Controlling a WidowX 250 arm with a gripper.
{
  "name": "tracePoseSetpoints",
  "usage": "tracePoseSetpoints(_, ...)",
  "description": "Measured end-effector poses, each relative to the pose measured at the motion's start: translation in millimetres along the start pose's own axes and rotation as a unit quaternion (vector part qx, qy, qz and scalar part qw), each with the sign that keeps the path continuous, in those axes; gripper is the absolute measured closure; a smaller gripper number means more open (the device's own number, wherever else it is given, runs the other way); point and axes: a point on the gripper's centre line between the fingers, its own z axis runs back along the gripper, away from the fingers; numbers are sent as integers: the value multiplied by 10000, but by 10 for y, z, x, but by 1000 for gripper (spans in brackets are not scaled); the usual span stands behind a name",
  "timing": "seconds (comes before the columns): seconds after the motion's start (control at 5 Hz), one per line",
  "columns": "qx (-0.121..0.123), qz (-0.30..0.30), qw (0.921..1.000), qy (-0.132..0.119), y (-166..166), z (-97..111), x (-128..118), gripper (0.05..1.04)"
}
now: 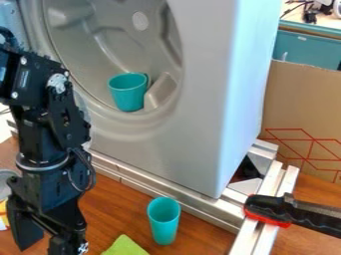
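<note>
The black gripper (45, 240) hangs low over the wooden table at the lower left, open, its two fingers spread apart with nothing seen between them. To its right, a teal cup (164, 221) stands upright on the table, apart from the gripper. A green item (125, 246) lies at the bottom edge between gripper and cup. Another teal cup (128, 92) sits inside the round grey drum opening (80, 37) of a washer-like box, up and to the right of the gripper.
Metal rails (193, 206) run along the base of the grey box (220, 124). A black-and-red clamp (279, 210) juts in at the right, before a cardboard sheet (306, 107). A grey round item (5, 183) and a yellow item (3, 215) are at the left edge.
</note>
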Motion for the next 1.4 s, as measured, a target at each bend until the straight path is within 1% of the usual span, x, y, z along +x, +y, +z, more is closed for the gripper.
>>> tracePoseSetpoints(0.2, -7, 25, 10000, 7, -5, -21, -1, 84)
tracePoseSetpoints(0.4, 72, -280, 9987, -411, -201, -51, 141, 84)
tracePoseSetpoints(0.6, 43, -577, 9947, -855, -313, -162, 237, 84)
tracePoseSetpoints(0.8, -121, -687, 9939, -850, -480, -333, 357, 84)
tracePoseSetpoints(1.0, -34, -929, 9913, -927, -585, -448, 452, 84)
tracePoseSetpoints(1.2, -34, -884, 9901, -1092, -648, -575, 582, 84)
tracePoseSetpoints(1.4, -93, -770, 9905, -1134, -677, -625, 671, 84)
